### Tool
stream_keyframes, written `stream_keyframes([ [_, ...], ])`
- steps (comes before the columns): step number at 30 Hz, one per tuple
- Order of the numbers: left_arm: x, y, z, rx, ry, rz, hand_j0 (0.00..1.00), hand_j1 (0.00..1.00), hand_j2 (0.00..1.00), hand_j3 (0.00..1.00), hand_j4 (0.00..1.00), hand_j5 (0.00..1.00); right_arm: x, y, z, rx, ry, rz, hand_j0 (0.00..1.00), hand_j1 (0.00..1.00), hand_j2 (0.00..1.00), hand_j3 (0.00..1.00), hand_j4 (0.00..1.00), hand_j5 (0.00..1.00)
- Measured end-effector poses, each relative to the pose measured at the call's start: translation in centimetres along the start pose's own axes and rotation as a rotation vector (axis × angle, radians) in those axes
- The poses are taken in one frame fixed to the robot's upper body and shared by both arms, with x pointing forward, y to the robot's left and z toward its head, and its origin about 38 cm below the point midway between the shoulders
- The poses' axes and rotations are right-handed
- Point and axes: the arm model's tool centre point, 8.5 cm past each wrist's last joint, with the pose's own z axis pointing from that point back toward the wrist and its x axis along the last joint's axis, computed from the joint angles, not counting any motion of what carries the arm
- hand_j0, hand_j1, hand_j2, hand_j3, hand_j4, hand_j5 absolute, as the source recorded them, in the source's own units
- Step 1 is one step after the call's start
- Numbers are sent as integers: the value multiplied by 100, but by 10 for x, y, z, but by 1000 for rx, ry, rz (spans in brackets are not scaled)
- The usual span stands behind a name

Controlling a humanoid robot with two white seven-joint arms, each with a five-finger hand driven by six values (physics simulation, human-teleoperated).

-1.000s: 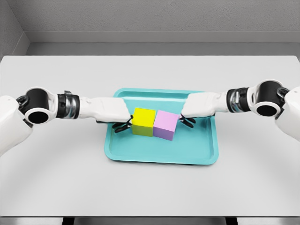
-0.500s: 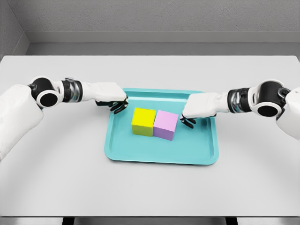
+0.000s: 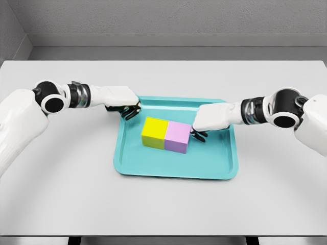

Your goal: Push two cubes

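A yellow cube [image 3: 155, 132] and a pink cube [image 3: 177, 137] sit side by side, faces touching, in the middle of a teal tray [image 3: 209, 168]. My right hand [image 3: 197, 133] rests against the pink cube's right side, fingers curled and holding nothing. Over the tray's back left corner my left hand [image 3: 130, 111] hovers, clear of the yellow cube, with its fingers curled and nothing in them.
The tray lies on a wide grey table [image 3: 61, 184]. A grey wall [image 3: 163, 20] rises behind the table's far edge.
My left hand has pulled away from the yellow cube, up to the tray's back left corner. My right hand has moved left against the pink cube, and both cubes have shifted slightly left.
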Motion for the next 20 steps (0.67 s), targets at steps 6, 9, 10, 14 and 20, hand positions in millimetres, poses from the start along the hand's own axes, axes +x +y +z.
stream_keyframes([
  [6,-122,-47,139,327,297,522,100,100,100,100,100,100,-16,10,28,16,65,-15,37,37,37,37,37,37],
  [9,-133,-61,156,382,331,608,100,100,100,100,100,100,-51,5,108,-56,236,-51,61,61,61,61,61,61],
  [10,-135,-62,159,393,336,621,100,100,100,100,100,100,-58,3,134,-94,275,-77,100,100,100,100,100,100],
  [14,-138,-67,164,411,346,646,100,100,100,100,100,100,-53,13,146,-108,258,-131,100,100,100,100,100,100],
  [20,-139,-69,166,414,350,656,100,100,100,100,100,100,-37,14,128,-81,186,-115,100,100,100,100,100,100],
])
